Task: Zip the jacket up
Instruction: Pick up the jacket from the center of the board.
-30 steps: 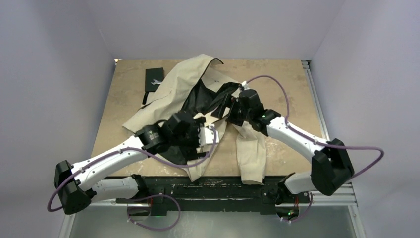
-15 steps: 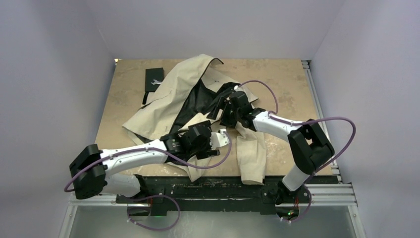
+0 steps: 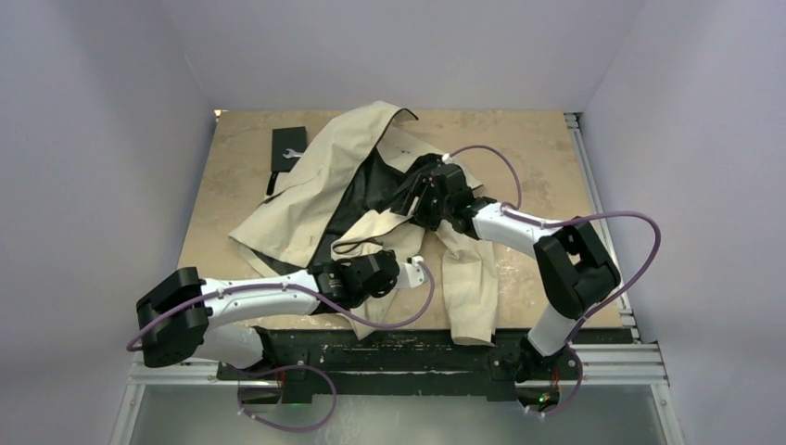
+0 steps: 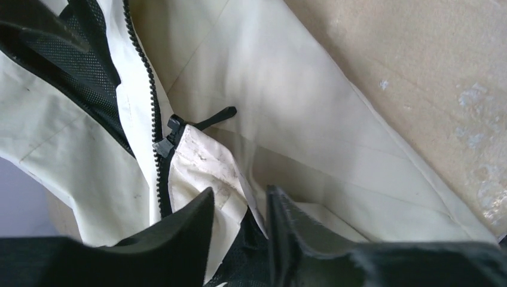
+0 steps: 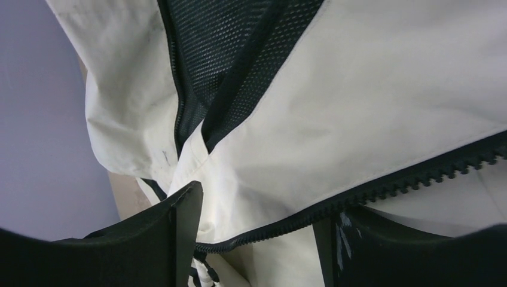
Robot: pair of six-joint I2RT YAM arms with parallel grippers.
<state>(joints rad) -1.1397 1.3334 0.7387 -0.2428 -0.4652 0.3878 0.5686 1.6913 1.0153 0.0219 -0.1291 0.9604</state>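
Left wrist: left pincer is straddling jacket hem, narrow.
Right wrist: right pincer is straddling zipper teeth, wide.

The jacket is smooth matt cloth lined with black mesh; the table, scuffed wood.

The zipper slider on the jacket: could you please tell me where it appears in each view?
Top external: too small to make out.
Left wrist: zipper slider left of centre, above the left gripper.
Right wrist: not in it; only zipper teeth.
Shared landmark: the jacket and its black lining.
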